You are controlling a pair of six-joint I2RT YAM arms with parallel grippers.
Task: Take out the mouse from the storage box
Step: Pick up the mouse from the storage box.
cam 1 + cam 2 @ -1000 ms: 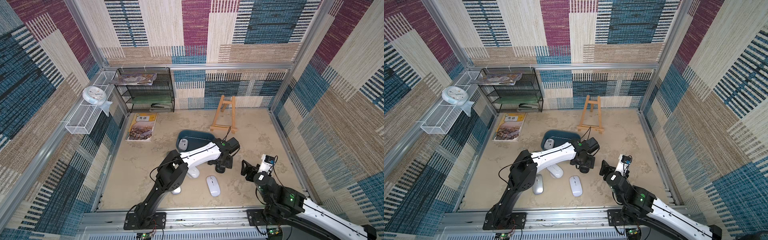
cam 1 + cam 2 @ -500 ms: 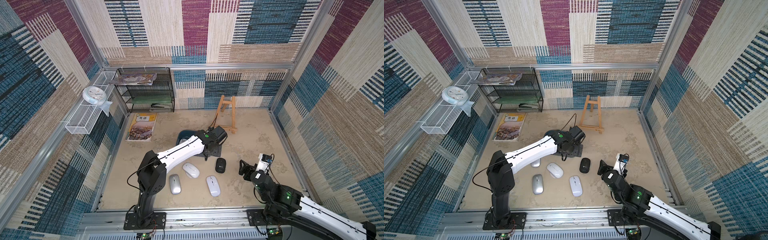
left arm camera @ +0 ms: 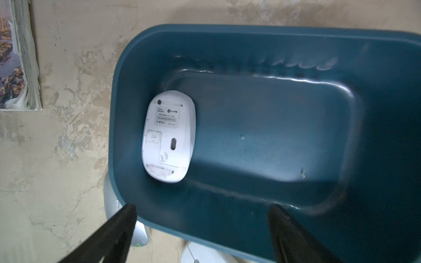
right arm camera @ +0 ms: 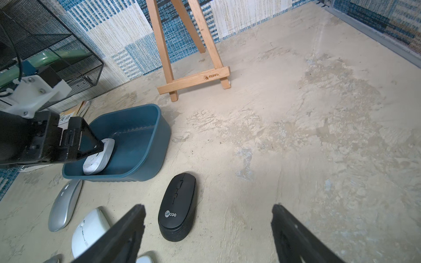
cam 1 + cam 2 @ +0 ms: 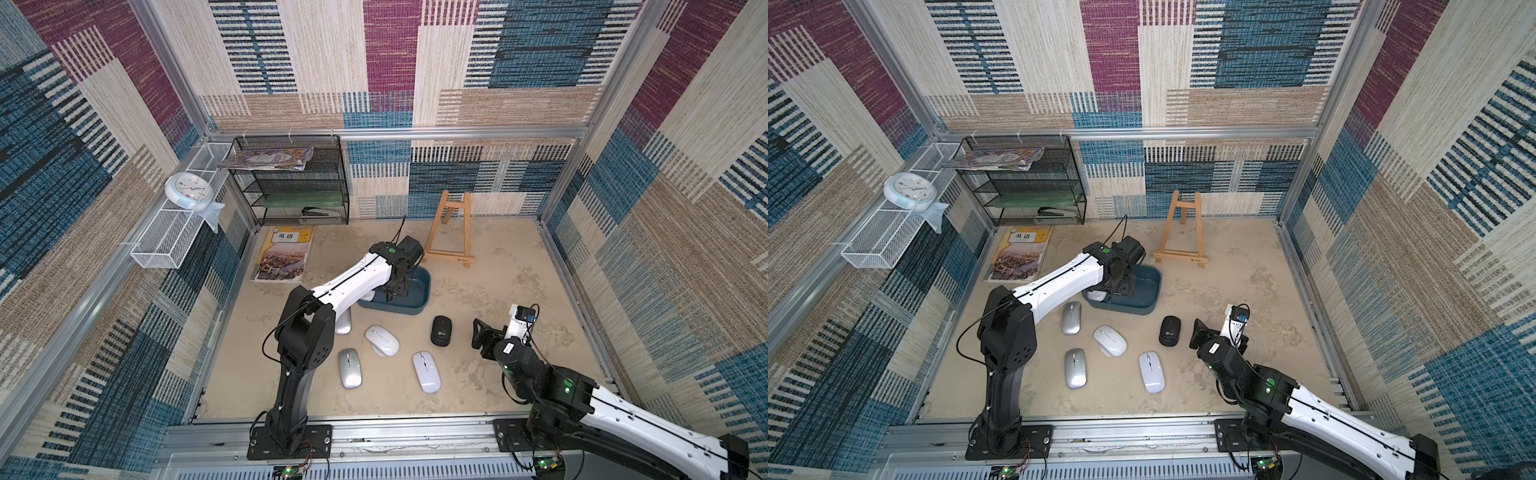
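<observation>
Top views are both showing a pale beige tabletop [image 5: 519,266], mottled and scuffed with darker stains. It is sitting inside a booth of aluminium rails [image 5: 399,135] and patchwork woven wall covering [image 5: 390,62] in blue, plum and cream.

At the upper left of the frame a black wire-mesh rack [image 5: 299,195] is standing against the back wall. A white wire basket [image 5: 166,241] is hanging beside it and carrying a round clock [image 5: 189,189]. A textbook [image 5: 284,253] is lying below the rack, and a small wooden easel [image 5: 451,232] is standing right of centre.

The storage box [image 5: 426,286] is sitting at mid-frame. In it a white mouse [image 3: 168,136] is lying belly up, against one end wall.

The left gripper [image 3: 202,207] is hanging over the box with its jaws spread wide, gripping nothing. In the right wrist view one finger is dipping in close beside the mouse, and I cannot tell whether it is touching.

Lower in the frame, five more mice are resting on the tabletop, among them a black mouse [image 5: 440,330] nearest the right gripper [image 4: 208,207]. That gripper is hovering low with its jaws wide apart and empty.
</observation>
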